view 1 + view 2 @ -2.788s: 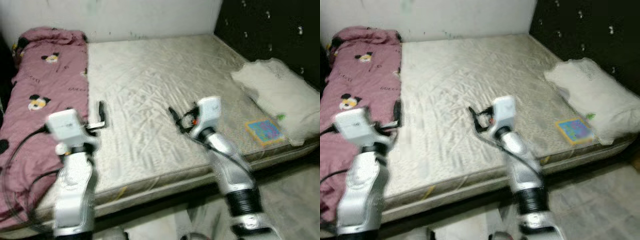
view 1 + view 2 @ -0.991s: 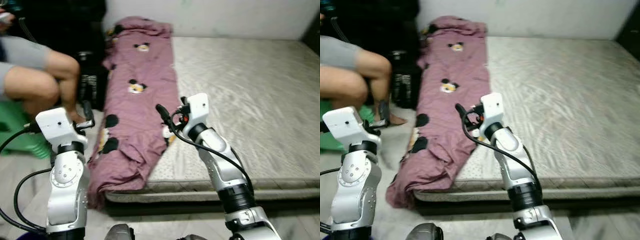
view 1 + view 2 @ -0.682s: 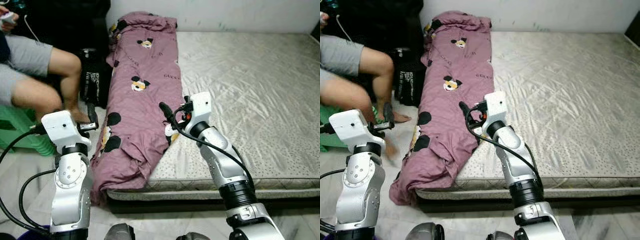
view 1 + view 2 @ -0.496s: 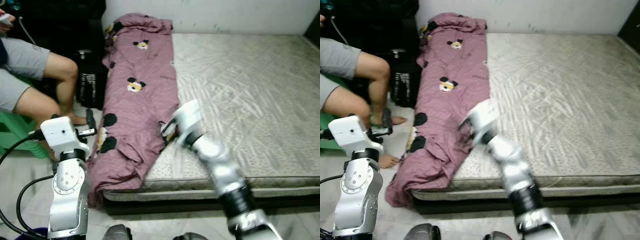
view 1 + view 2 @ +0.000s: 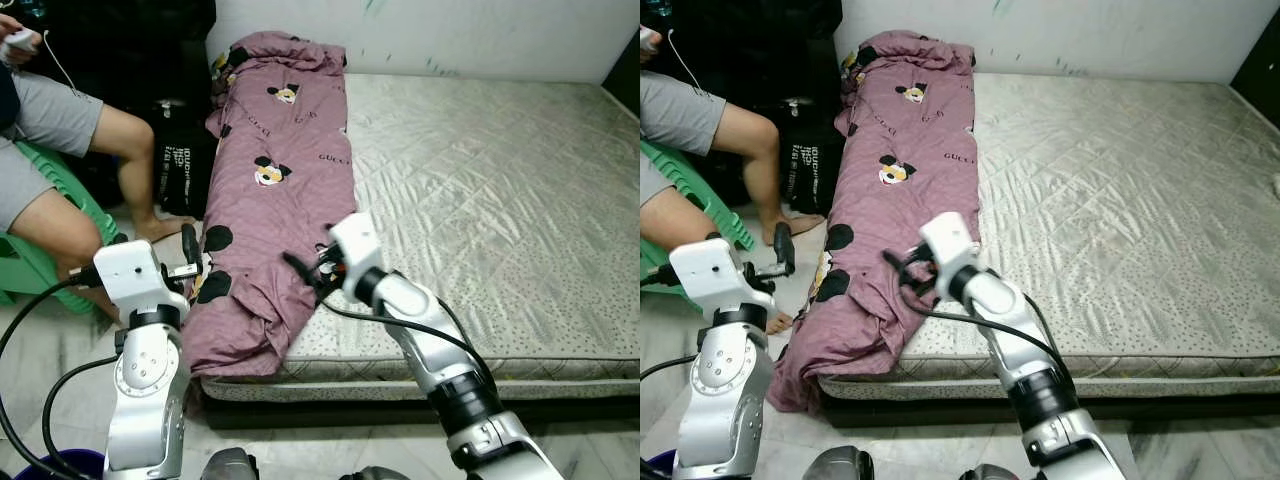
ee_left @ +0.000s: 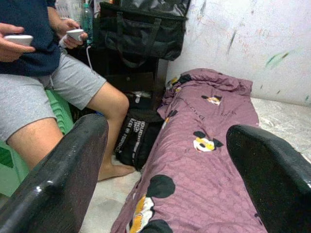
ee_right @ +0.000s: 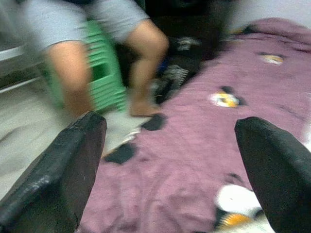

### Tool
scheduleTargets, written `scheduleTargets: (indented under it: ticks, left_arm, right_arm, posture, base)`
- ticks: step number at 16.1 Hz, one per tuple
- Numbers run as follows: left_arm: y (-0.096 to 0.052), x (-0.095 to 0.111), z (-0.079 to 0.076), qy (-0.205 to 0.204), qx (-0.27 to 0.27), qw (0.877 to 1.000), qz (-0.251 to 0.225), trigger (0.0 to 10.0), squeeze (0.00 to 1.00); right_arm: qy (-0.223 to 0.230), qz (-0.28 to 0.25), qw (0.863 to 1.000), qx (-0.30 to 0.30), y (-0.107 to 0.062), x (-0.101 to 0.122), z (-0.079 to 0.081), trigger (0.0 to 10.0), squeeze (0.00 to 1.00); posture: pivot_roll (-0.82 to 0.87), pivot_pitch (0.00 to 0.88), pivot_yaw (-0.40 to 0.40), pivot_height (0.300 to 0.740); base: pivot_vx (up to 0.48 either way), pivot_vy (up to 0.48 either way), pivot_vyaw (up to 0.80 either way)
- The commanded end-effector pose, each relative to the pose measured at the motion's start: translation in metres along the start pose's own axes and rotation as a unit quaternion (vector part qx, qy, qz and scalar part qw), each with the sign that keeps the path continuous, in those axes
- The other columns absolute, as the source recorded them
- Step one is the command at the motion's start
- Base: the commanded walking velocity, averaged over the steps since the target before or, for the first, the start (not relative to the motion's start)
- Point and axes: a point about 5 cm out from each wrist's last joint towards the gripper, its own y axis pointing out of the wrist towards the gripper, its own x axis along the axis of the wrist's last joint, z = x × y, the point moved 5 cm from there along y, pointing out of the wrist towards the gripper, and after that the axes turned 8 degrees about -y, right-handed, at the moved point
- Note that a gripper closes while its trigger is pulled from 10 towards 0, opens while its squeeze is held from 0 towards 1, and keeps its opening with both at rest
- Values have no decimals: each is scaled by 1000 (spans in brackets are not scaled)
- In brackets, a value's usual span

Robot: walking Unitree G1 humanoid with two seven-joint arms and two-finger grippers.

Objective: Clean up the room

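From beside the bed I see a purple blanket (image 5: 275, 200) with cartoon mouse heads printed on it, bunched in a long roll along the left edge of the mattress (image 5: 500, 190), its near end spilling over the corner toward the floor. The middle of the mattress is bare quilted grey.

The right tool (image 5: 300, 272) hovers low over the near end of the blanket, just above the folds by the mattress edge; its wrist view shows its two black fingers (image 7: 63, 165) spread wide with the purple cloth between them, nothing pinched.

The left tool (image 5: 188, 245) is held up off the bed, left of the blanket's hanging end. Its fingers (image 6: 58, 179) are likewise spread apart and empty.

A person sits on a green stool (image 5: 40, 260) to the left, bare leg (image 5: 135, 160) stretched toward the bed, a small white device in each hand (image 6: 68, 35). A black bag (image 5: 180, 165) stands on the floor between the leg and the blanket.
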Motion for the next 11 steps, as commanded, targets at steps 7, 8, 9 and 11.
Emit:
scheduleTargets:
  ticks: [7, 8, 9, 11]
  left_arm:
    - [-18, -13, 53, 61, 84, 995, 1, 10000, 0]
    - [-22, -14, 54, 57, 82, 995, 2, 10000, 0]
    - [-28, -13, 58, 63, 89, 994, 1, 10000, 0]
    - [-41, -10, 67, 65, 98, 993, 4, 10000, 0]
  right_arm:
    - [31, -24, 960, -278, -55, -9, -114, 10000, 0]
    - [30, -36, 956, -290, -62, -10, -116, 10000, 0]
    - [15, -44, 956, -290, -73, -9, -115, 10000, 0]
    - [24, -52, 956, -286, -90, -8, -110, 10000, 0]
  posture:
    - [12, 16, -20, 740]
    - [15, 17, -20, 740]
    - [17, 21, -19, 740]
    - [14, 23, -16, 740]
  base:
    - [0, 0, 0]
    - [0, 0, 0]
    - [0, 0, 0]
    - [0, 0, 0]
